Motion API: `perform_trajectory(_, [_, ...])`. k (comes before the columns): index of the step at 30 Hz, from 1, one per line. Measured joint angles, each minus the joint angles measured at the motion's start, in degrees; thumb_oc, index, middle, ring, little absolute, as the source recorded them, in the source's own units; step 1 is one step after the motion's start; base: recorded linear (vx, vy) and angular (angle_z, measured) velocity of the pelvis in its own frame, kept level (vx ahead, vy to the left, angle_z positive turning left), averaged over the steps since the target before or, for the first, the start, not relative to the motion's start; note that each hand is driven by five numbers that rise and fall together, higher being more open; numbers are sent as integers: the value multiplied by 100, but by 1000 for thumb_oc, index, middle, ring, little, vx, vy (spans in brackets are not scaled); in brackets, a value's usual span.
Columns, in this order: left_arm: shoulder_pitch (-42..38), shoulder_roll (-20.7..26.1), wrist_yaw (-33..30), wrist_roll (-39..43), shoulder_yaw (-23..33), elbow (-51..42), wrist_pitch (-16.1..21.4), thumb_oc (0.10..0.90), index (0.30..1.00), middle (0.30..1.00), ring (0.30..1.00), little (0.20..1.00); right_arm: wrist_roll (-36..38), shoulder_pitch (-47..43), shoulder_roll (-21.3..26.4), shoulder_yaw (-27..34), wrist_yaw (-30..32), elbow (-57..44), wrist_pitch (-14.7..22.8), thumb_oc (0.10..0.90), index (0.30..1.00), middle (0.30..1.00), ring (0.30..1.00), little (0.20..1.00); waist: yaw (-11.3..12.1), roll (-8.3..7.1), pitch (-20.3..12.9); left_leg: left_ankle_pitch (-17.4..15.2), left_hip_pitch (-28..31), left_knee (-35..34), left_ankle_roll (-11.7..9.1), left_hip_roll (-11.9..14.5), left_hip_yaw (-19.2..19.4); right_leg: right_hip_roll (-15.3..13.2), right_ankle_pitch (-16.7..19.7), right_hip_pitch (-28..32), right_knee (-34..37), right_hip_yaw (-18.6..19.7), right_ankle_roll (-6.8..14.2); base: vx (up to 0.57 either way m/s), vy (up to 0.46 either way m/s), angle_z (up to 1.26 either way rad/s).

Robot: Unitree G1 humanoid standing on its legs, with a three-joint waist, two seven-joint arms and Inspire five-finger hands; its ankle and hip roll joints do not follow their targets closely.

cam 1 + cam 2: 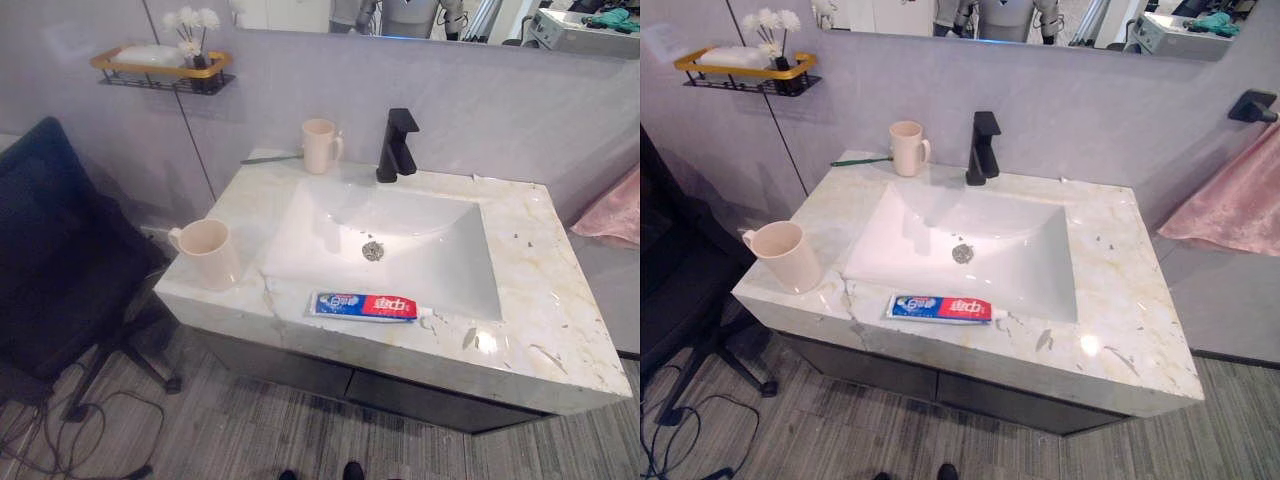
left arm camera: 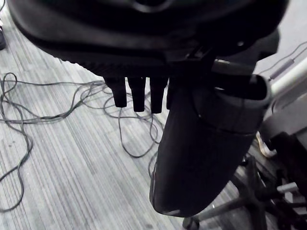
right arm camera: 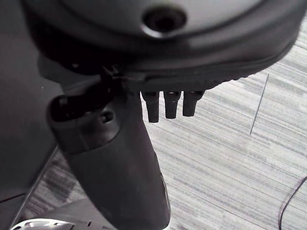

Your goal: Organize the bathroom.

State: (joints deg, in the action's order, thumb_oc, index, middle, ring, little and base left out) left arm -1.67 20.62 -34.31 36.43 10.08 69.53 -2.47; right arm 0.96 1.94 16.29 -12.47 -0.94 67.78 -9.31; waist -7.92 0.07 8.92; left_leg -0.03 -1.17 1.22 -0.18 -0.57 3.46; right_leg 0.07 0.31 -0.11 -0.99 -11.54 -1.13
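Note:
A blue and red toothpaste tube (image 1: 362, 306) lies flat on the front rim of the marble counter (image 1: 540, 300), just before the white basin (image 1: 420, 270). One cream cup (image 1: 210, 253) stands at the counter's front left corner. A second cream cup (image 1: 319, 146) stands at the back, left of the black faucet (image 1: 396, 146), with a green toothbrush (image 1: 860, 161) lying to the left of it. My left hand (image 2: 137, 96) hangs over the floor with straight fingers and holds nothing. My right hand (image 3: 165, 103) hangs the same way, empty.
A yellow wall shelf (image 1: 160, 72) at the upper left holds a soap bar and white flowers. A pink towel (image 1: 1230, 205) hangs right of the counter under a black hook (image 1: 1252, 104). A black office chair (image 1: 50, 250) stands left of the counter.

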Motion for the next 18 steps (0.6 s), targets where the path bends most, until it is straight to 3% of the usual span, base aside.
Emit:
perform_trajectory(5, [212,-9,406,-136,-117,215,-136,800,900,900,900,900,2,-7,-53,50,28,3,6,800,900,900,900,900,37,-73,-24,60,177,-122,80,-94,10,-5,16,-12,8,117,33,1,131,-11])
perform_trajectory(6, [217,-21,593,-258,-132,238,-251,800,900,900,900,900,-12,-15,-46,76,31,0,11,800,900,900,900,900,80,-86,-45,33,188,-111,83,-98,56,2,20,-54,-12,235,53,-24,197,-62])
perform_trajectory(8, [249,-67,783,-403,-381,241,-323,800,900,900,900,900,-61,-147,-40,69,5,-34,31,800,900,900,900,900,333,-123,-42,-95,213,-33,112,-183,-233,48,131,-250,-121,662,172,-19,167,-110])
perform_trajectory(11, [168,-116,1009,-707,-389,304,-557,800,900,900,900,900,-73,-145,-30,77,-5,-163,154,800,900,900,900,900,256,-181,-19,-138,238,-38,142,-261,-39,57,249,-319,-92,936,298,-80,187,-64])
perform_trajectory(12, [152,-126,1100,-878,-506,268,-581,800,900,900,900,900,-78,-153,-24,90,-3,-154,222,800,900,900,900,900,291,-171,-12,-120,261,-91,164,-217,82,37,252,-365,-79,1005,437,-199,186,-61])
perform_trajectory(13, [141,-126,1146,-964,-561,154,-611,800,900,900,900,900,-265,-245,-18,88,-34,-147,286,800,900,900,900,900,306,-165,44,-33,255,-100,272,-179,389,-15,339,-478,-140,955,744,-214,146,-85])
perform_trajectory(14, [142,-129,1158,-966,-586,106,-617,800,900,900,900,900,-312,-312,-15,75,-43,-116,321,800,900,900,900,900,333,-46,126,20,260,-168,350,-80,619,-60,192,-582,-239,628,900,-181,49,-115])
perform_trajectory(16, [138,-111,1156,-964,-570,100,-620,800,900,900,900,900,-515,-490,-13,54,-114,-110,426,800,900,900,900,900,466,29,195,-1,145,-85,489,55,1035,-335,-92,-983,-1390,23,804,-171,3,-104])
perform_trajectory(17, [124,-103,1160,-964,-575,136,-616,800,900,900,900,900,-513,-523,-11,46,-128,-90,463,800,900,900,900,900,465,51,208,-16,118,-64,557,79,1086,-465,-172,-1039,-1805,18,821,-145,-51,-48])
perform_trajectory(18, [31,-114,1148,-959,-583,192,-592,800,900,900,900,900,-517,-504,115,-13,-144,-49,487,800,900,900,900,900,473,129,193,-86,53,31,606,88,1024,-763,-326,-1004,-2891,503,805,-114,-102,-11])
